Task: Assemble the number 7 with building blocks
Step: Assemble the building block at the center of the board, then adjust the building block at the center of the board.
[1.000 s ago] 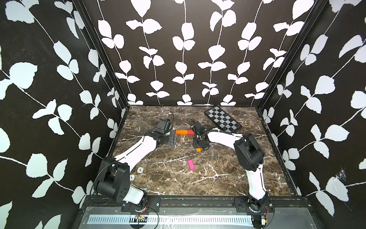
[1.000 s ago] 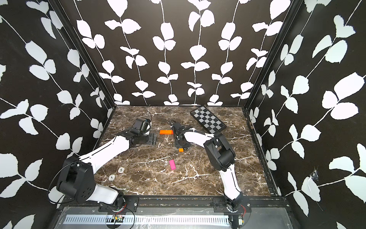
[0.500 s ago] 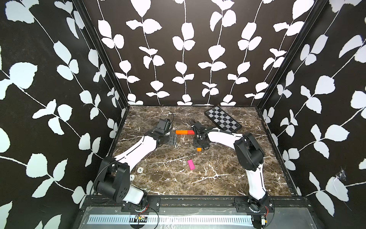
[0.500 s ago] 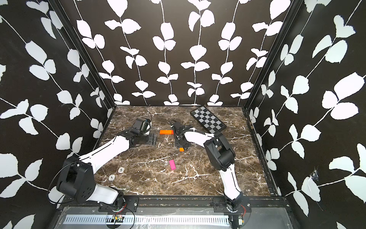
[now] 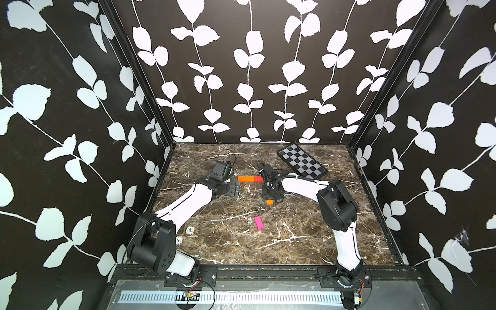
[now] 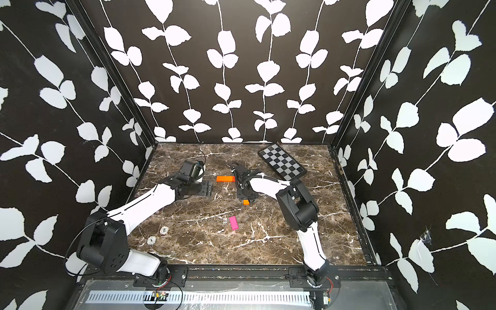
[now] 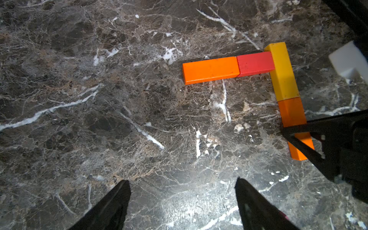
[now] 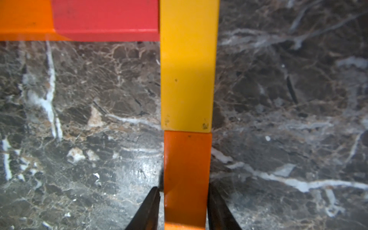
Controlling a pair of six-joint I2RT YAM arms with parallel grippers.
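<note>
The number 7 lies partly built near the table's middle back. An orange bar [image 7: 211, 69] and a red-orange bar [image 7: 255, 63] form its top. A yellow bar [image 8: 188, 69] and an orange bar [image 8: 187, 169] run end to end as the stem. My right gripper [image 8: 184, 191] straddles the stem's orange bar, jaws slightly open, with a thin gap showing on one side. In both top views that bar's end [image 5: 270, 202] pokes out under the gripper. The pink block [image 5: 259, 223] lies alone nearer the front. My left gripper [image 7: 182, 183] is wide open over bare marble, left of the figure.
A black-and-grey checkered board [image 5: 302, 164] lies at the back right. Two small white discs [image 5: 190, 230] sit on the marble near the left arm's base. Dark leaf-patterned walls close in three sides.
The right jaws have parted a little from the stem's orange bar, which stays flat on the table. Neither arm has visibly moved.
</note>
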